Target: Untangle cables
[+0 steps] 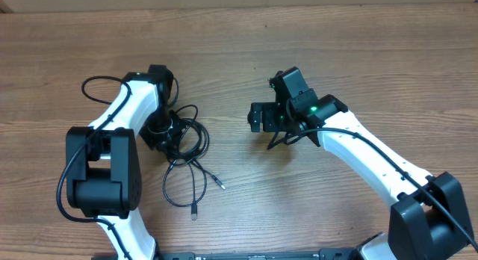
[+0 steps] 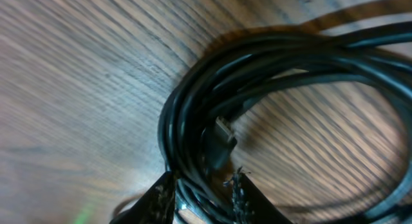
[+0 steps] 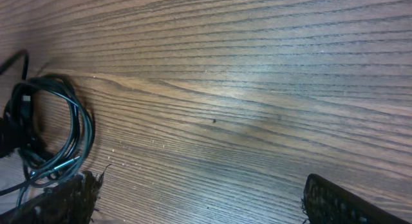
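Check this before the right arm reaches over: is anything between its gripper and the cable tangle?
Nothing visible: only bare wooden tabletop lies between the open right gripper and the tangled thin black cables.

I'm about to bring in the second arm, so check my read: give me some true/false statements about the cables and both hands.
1. The right hand is holding a cable. False: it is open, with only bare table between its fingers.
2. The left hand has strands of the cables between its fingers. True.
3. The cables lie under the right hand. False: the bundle sits at the left hand, apart from the right hand.
4. A plug lies loose on the table outside the bundle. True.
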Available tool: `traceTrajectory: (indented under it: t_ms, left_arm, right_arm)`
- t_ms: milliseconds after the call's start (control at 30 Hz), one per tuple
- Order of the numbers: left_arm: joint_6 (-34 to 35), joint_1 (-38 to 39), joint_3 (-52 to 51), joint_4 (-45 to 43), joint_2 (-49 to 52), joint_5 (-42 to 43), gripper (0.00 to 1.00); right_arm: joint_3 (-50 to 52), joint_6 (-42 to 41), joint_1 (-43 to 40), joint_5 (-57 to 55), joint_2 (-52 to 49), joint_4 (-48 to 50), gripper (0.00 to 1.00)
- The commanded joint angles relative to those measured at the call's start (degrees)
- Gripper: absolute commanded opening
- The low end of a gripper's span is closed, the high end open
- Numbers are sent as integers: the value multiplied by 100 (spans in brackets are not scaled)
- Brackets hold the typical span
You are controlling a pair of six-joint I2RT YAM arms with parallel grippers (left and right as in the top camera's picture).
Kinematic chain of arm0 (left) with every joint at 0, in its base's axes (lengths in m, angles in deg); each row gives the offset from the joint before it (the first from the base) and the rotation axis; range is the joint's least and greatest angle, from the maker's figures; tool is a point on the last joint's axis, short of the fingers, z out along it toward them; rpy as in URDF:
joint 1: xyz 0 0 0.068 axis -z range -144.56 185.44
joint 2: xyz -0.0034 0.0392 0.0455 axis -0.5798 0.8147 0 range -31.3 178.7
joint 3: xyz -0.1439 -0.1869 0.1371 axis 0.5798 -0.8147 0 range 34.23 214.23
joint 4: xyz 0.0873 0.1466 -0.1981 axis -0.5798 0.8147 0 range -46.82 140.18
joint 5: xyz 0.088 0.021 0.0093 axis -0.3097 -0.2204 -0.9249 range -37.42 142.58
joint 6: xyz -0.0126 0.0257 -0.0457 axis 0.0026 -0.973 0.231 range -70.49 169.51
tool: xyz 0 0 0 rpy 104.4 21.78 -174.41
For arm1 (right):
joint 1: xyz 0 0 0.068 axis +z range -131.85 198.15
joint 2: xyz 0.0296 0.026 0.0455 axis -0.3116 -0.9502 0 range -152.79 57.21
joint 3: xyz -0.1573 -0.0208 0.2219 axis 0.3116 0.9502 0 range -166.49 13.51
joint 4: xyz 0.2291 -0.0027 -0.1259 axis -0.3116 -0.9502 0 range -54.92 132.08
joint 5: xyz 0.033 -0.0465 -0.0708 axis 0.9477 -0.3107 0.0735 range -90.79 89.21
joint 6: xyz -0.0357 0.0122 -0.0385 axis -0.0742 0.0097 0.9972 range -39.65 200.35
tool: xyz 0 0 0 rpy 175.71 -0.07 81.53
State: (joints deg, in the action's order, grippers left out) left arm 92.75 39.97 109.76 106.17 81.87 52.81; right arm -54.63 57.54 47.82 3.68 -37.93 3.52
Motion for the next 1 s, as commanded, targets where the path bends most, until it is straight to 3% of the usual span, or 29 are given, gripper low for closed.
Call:
traceTrajectory:
  t_ms: [0, 200, 467, 767, 967]
  left_arm:
    - [70, 48, -192, -227, -68, 87, 20]
    - [72, 101, -205, -393, -68, 90, 4]
    - [-22, 149, 109, -354, -70, 358, 4]
    - [-205, 153, 1517, 446, -70, 640, 4]
    - [-522, 155, 1976, 476, -70, 1408, 4]
  right_arm:
    - [-46, 13, 20, -39, 61, 35, 100]
    - [-46, 11, 20, -39, 61, 39, 100]
    - [-46, 11, 20, -37, 61, 37, 100]
    - [-46, 7, 20, 479, 61, 33, 100]
    - [-46, 9, 20, 811, 61, 35, 100]
